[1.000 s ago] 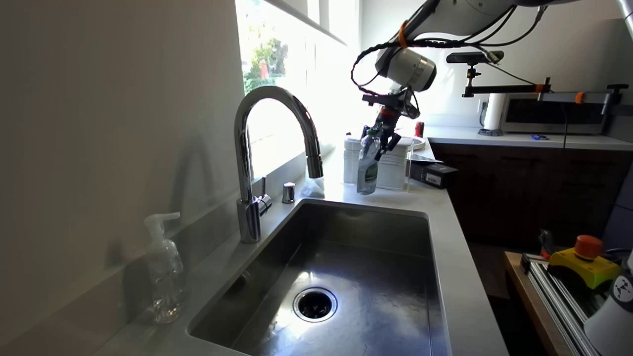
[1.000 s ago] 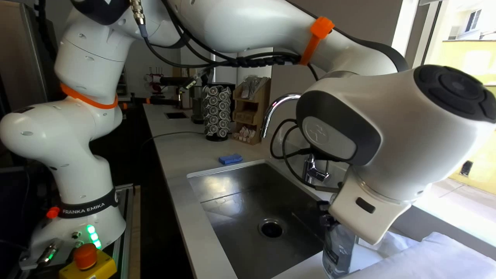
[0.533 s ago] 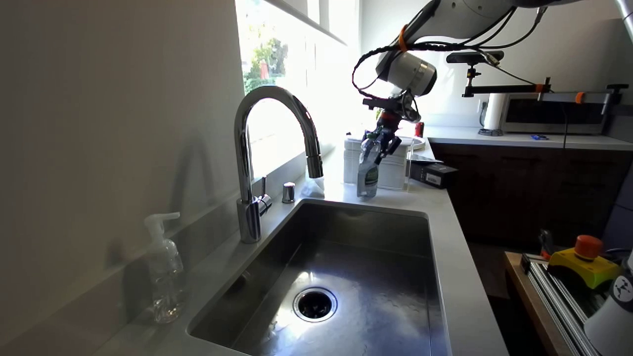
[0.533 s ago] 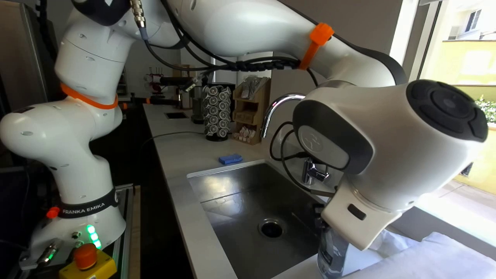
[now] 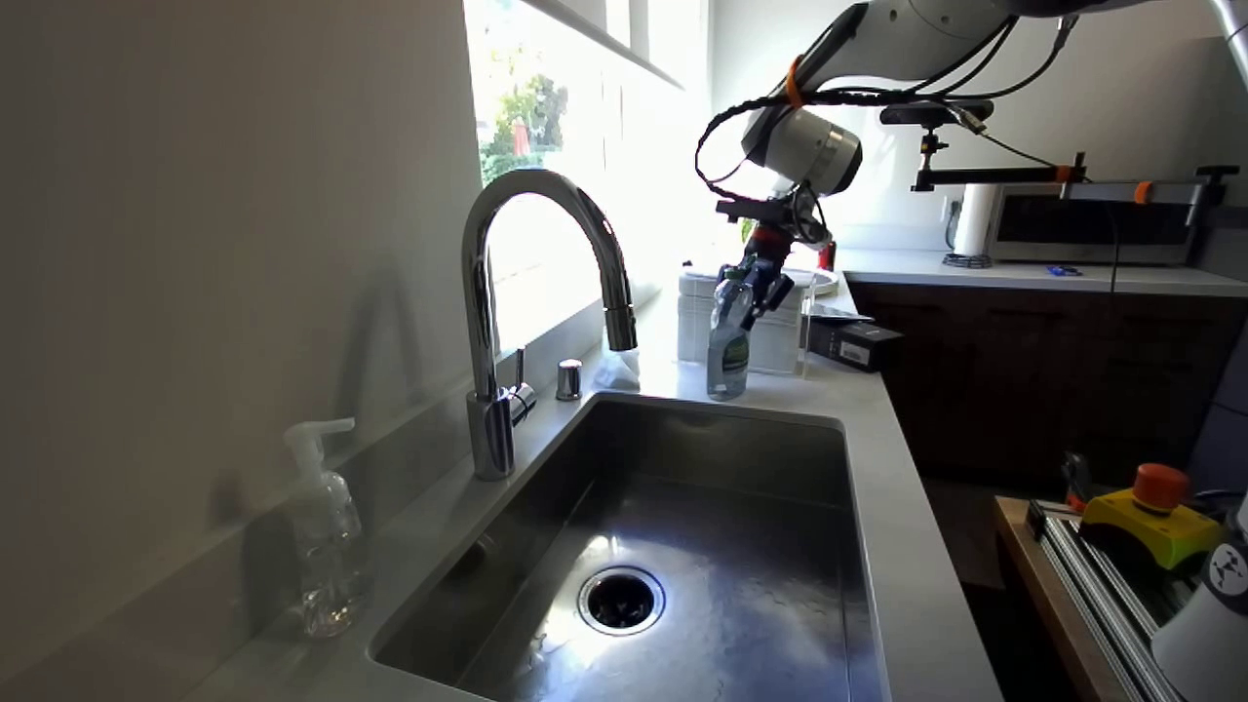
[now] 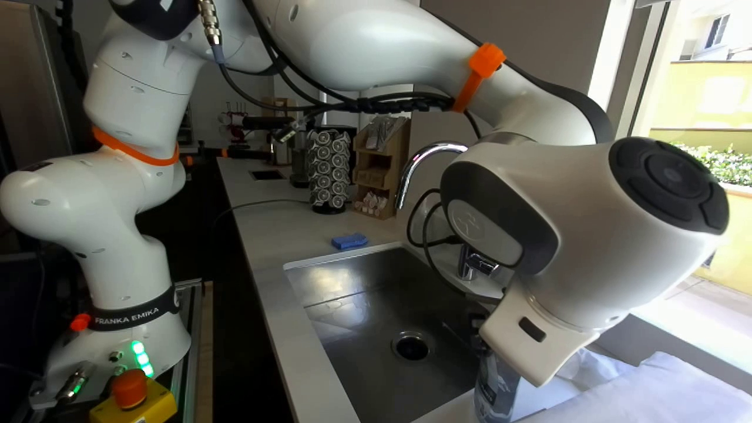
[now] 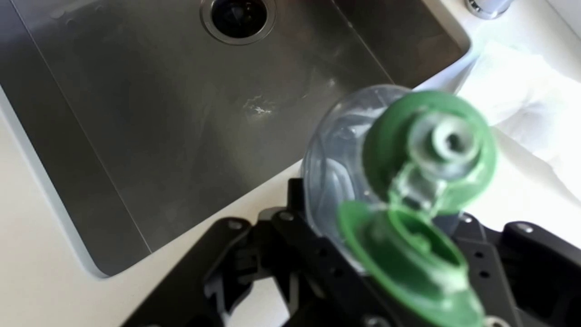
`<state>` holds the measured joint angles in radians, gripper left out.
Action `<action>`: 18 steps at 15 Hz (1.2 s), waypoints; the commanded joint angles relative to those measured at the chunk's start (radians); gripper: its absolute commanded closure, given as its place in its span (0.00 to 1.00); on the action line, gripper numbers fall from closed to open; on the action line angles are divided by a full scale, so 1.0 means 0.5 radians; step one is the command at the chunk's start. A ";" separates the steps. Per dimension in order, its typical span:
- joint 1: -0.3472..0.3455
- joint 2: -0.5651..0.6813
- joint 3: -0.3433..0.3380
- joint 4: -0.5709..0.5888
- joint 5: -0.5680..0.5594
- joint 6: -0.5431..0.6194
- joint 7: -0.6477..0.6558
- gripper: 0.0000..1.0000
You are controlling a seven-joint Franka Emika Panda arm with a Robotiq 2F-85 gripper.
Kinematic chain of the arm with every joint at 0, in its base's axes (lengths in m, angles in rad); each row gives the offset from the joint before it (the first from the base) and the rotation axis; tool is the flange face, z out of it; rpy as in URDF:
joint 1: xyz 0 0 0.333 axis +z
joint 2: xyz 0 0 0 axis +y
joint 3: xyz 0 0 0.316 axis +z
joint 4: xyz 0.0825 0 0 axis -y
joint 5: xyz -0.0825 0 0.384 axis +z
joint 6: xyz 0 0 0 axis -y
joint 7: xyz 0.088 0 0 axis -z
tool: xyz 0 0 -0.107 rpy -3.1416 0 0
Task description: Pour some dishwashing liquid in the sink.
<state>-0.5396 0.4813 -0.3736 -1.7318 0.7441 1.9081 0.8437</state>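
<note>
Gripper (image 7: 380, 203) clasps upright bottle (image 5: 728, 358) at far rim of sink (image 5: 751, 546), exterior view. Set-down likely, pre-pour carry possible. Next: seat bottle on counter (image 5: 921, 585), else tip spout (image 7: 448, 139) over sink.

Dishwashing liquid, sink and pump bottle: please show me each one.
Dishwashing liquid (image 5: 729, 336): an exterior view, middle of its body.
Sink (image 7: 163, 118): the wrist view, on its metal floor.
Pump bottle (image 5: 328, 536): an exterior view, on its clear body.

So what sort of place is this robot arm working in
Probably a kitchen, though home or office I can't tell: there's a large metal sink with a tall arched faucet, and what looks like a microwave in the background of an exterior view.
</note>
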 commanded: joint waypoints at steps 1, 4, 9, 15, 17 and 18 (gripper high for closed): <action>0.012 -0.019 -0.010 -0.026 0.055 0.041 0.023 0.69; 0.015 -0.017 -0.016 -0.024 0.042 0.054 0.018 0.69; 0.017 -0.016 -0.016 -0.021 0.030 0.076 0.008 0.69; 0.015 -0.013 -0.014 -0.021 0.033 0.067 0.013 0.69; 0.010 -0.010 -0.013 -0.014 0.037 0.050 0.020 0.18; 0.011 -0.010 -0.013 -0.014 0.034 0.050 0.020 0.13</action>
<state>-0.5396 0.4815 -0.3760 -1.7321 0.7441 1.9245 0.8441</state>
